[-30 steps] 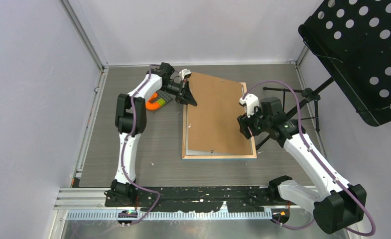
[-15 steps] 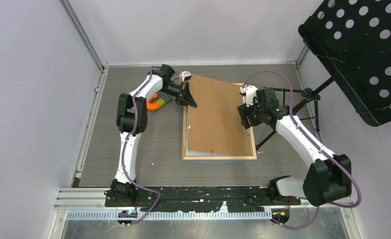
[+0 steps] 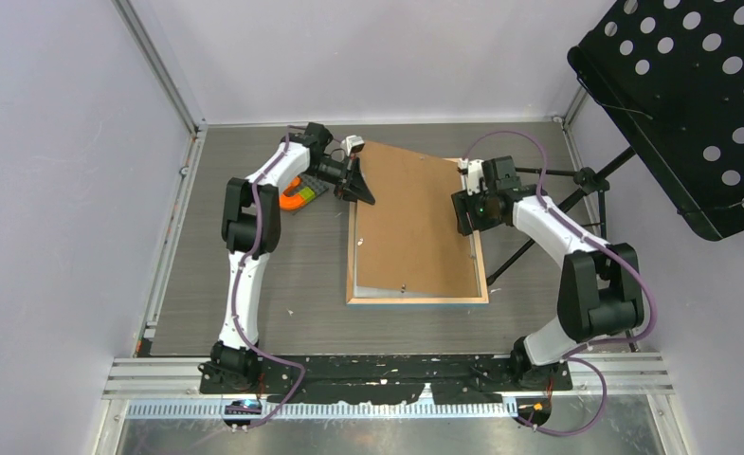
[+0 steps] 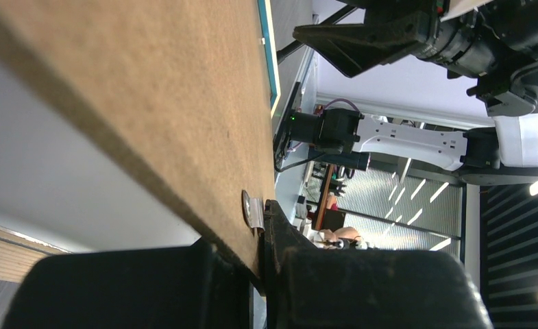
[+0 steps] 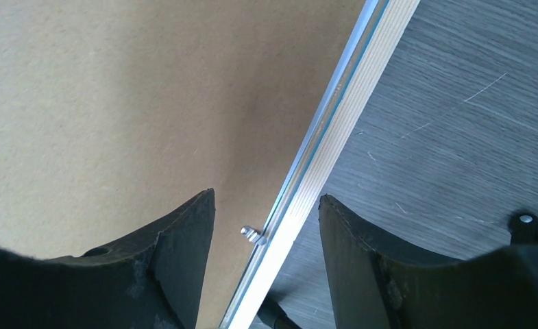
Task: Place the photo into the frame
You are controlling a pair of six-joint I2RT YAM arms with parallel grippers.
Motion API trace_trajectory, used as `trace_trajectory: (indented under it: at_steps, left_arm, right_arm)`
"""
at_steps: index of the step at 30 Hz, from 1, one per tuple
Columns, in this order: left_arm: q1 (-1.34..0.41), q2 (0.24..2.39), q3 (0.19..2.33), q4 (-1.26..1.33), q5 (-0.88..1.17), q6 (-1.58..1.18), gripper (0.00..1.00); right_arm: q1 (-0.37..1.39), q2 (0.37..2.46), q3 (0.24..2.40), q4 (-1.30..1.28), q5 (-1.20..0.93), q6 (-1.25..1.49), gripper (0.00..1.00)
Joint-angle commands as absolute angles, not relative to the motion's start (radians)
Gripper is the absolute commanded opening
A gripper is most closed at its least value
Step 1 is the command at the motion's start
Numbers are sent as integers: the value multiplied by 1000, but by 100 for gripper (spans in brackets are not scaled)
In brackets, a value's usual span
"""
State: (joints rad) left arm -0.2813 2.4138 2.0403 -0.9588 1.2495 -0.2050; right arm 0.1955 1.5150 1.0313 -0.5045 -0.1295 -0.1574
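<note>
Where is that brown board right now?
From above, the brown board lies askew over the frame mid-table, its far-left corner pinched in the left hand.

The top view looks steeply down over the whole surface (image 3: 301, 275); both wrist views sit close along its brown board (image 3: 410, 218).

The grey wood-grain surface (image 3: 244, 275) carries the frame (image 3: 415, 299), lying back-up near its middle, and a small orange object (image 3: 297, 197) near the frame's far left corner.
</note>
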Motion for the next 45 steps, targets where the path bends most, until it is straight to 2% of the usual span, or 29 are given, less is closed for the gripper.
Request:
trace_trajectory:
  at_steps: [1, 18, 45]
  left_arm:
    - [-290, 2412, 2079, -955, 1298, -173, 0]
    - [-297, 2432, 2097, -987, 1313, -114, 0]
    - [-296, 2521, 2123, -1002, 1266, -72, 0]
  right_arm:
    - [172, 1565, 1091, -444, -130, -121, 63]
    - [102, 1733, 1132, -400, -213, -86, 63]
    - [99, 1785, 1129, -397, -327, -61, 63]
